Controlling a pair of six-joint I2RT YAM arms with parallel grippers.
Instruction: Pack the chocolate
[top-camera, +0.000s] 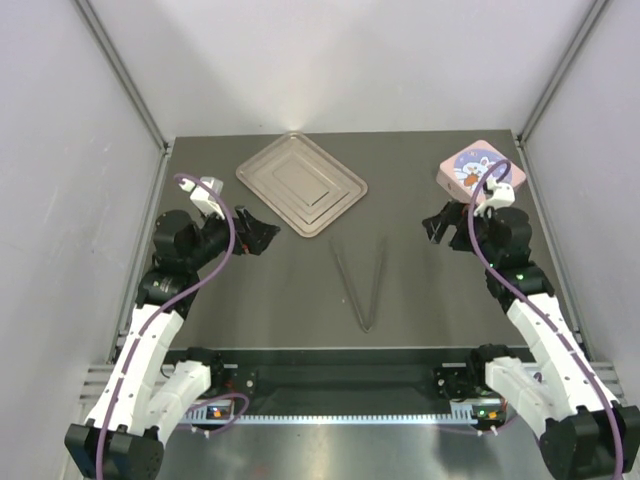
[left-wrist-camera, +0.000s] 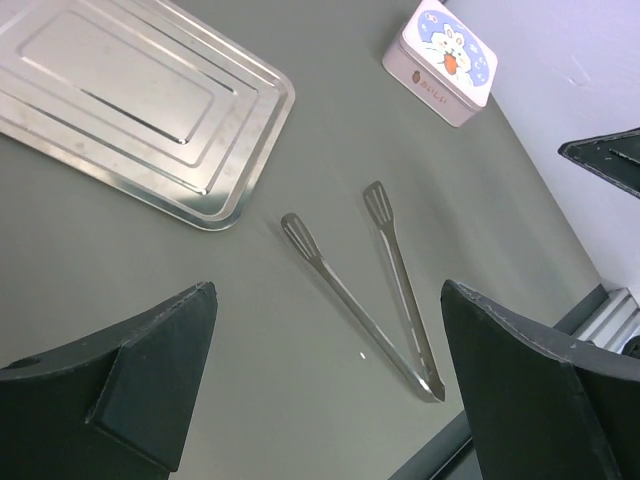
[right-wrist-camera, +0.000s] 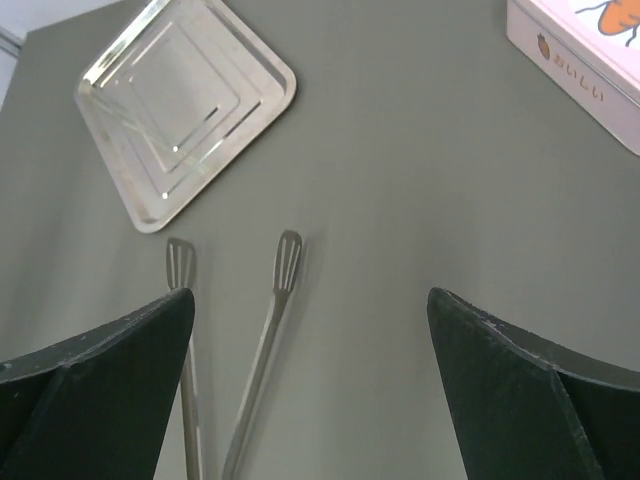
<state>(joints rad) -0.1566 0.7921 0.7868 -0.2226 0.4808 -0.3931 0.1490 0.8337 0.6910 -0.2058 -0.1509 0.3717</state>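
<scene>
Chocolate is nowhere visible, and with left claw (top-camera: 262, 233) and right claw (top-camera: 437, 222) spread empty, the thin tongs (top-camera: 366, 320) lying flat mid-surface (top-camera: 290, 300) could slip from a pinch.

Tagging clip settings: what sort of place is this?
Likely a lab robot cell: white panels on aluminium framing enclose a grey table with a metal tray, tongs and a pink box.

- From high above and behind the arm bases: looking down and forward, far off, taking in the whole surface (top-camera: 300, 290).
- From the left wrist: close and low, facing rightward between the left gripper (left-wrist-camera: 328, 287) fingers across tray (left-wrist-camera: 130, 100), tongs (left-wrist-camera: 403, 290) and pink box (left-wrist-camera: 440, 60).
- From the right wrist: close, facing down and leftward between the right gripper (right-wrist-camera: 310, 295) fingers.
- Shared by all three: tray, tongs, pink box.
</scene>
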